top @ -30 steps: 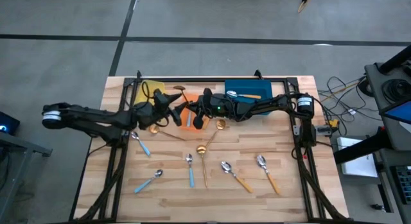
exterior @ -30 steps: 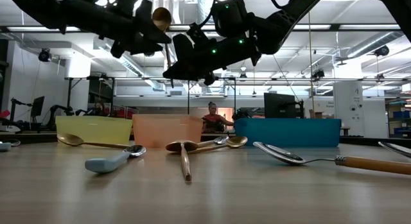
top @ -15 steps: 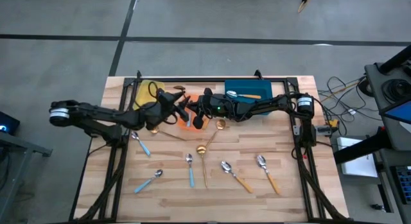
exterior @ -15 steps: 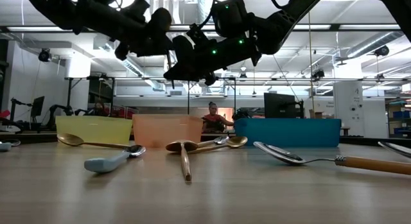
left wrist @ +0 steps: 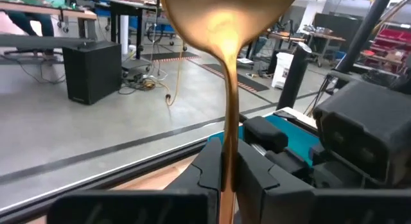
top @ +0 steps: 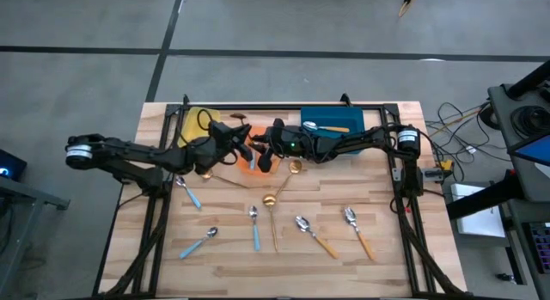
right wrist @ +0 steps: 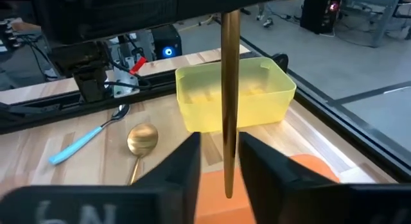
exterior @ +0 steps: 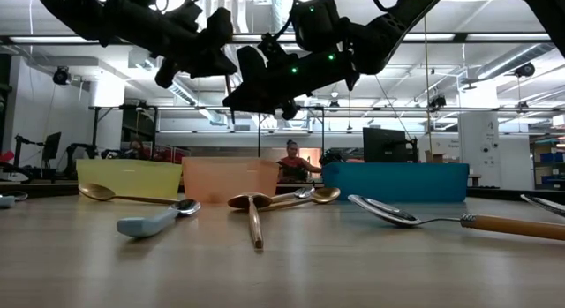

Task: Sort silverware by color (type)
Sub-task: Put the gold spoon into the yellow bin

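A gold spoon [left wrist: 226, 31] stands upright in the air over the orange bin [right wrist: 257, 179], bowl up and handle [right wrist: 230, 102] hanging down. My left gripper [left wrist: 226, 178] is shut on it; in the high view it [top: 240, 138] reaches in from the table's left. My right gripper [right wrist: 220, 150] is open, its fingers on either side of the handle's lower part without plainly touching it; it [top: 260, 154] comes from the table's right. Blue-handled [top: 254, 227], orange-handled [top: 316, 236] and gold [top: 272, 205] spoons lie flat on the table. My left gripper pinches the gold spoon's thin handle [left wrist: 228, 147] between its two fingers, on the handle's upper part below the bowl. The fingers reach in level from the table's left and lie across the handle. The spoon is lifted clear and upright, its free end [right wrist: 228, 190] hanging over the orange bin.
Yellow bin [top: 198, 124], orange bin [top: 251, 162] and blue bin [top: 333, 121] stand in a row at the table's far side; a spoon lies in the blue one. A black frame [top: 400, 175] runs along the table's edges. Bare wood shows along the near edge.
My left gripper has gone toward the table's right, up to the upright gold spoon, rolled a little, and shut on its handle. My right gripper's fingers have parted from the handle. The spoon has stayed upright in the same place.
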